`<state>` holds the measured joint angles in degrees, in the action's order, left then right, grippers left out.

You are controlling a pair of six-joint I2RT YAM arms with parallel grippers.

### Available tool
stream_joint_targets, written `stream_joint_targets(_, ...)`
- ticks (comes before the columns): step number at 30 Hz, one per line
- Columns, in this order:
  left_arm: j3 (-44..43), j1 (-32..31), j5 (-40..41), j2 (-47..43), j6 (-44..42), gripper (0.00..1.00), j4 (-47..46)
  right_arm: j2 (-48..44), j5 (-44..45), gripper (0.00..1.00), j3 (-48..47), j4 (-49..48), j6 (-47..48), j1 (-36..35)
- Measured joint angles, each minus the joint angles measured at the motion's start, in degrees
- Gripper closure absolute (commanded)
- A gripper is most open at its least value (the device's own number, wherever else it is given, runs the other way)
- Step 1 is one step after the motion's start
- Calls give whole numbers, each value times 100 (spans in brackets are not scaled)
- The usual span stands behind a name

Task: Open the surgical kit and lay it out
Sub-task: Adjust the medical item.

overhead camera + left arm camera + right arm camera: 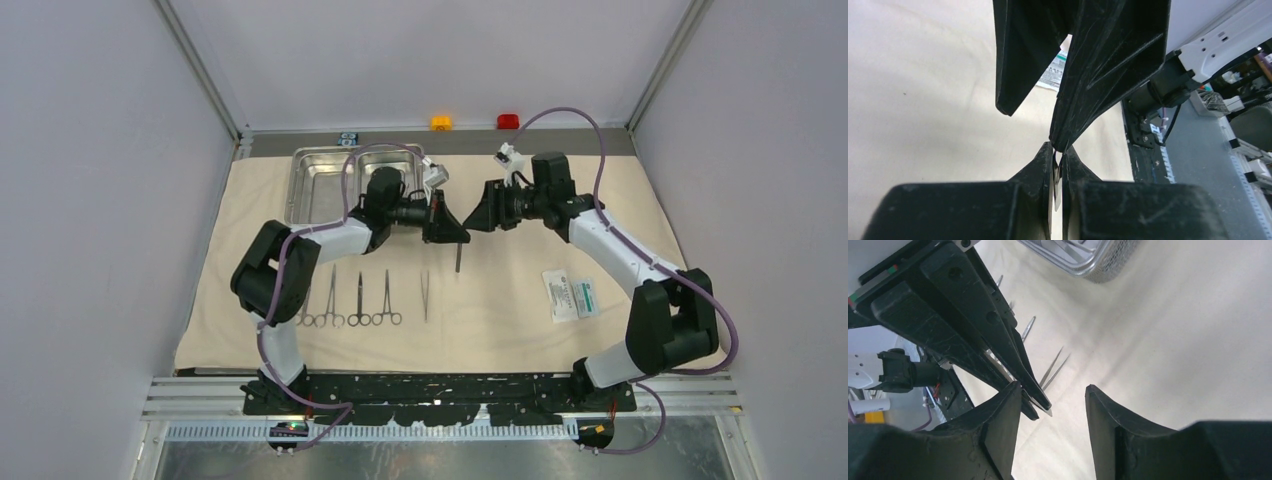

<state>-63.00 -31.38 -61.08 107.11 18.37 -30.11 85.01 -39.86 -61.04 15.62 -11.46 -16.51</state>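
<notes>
The beige cloth wrap (pixel 500 330) lies spread flat, with the steel tray (pixel 318 185) at its back left. Ring-handled forceps and scissors (pixel 358 300) and tweezers (pixel 424 295) lie in a row near the front, and the white-and-green packet (pixel 571 296) lies at the right. My left gripper (pixel 462 232) is shut on a thin straight metal tool (pixel 458 258), which hangs down from the fingertips (pixel 1048 160); the tool (pixel 1057 185) shows between them. My right gripper (pixel 474 222) faces it tip to tip and stands open (pixel 1053 390), one finger (pixel 1003 425) beside the left gripper's tip (pixel 1040 397).
An orange button (pixel 441 122), a red button (pixel 508 121) and a small black-and-blue block (pixel 348 139) sit along the back edge. Grey walls close in both sides. The arm bases (pixel 440 395) stand on a black rail at the front.
</notes>
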Motion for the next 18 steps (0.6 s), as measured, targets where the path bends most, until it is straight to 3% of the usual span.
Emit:
stream_joint_targets(8, 15, 490, -20, 256, 2039, 100, -1567, -354, -444, 47, -44, -229, 153, 192)
stream_joint_targets(12, 15, 772, 151, 527, 2702, 100, -2085, -376, -664, 46, -22, -221, 227, 216)
stream_joint_targets(18, 17, 708, 267, 603, 3314, 100, -2616, -376, -802, 47, 17, -188, 280, 155)
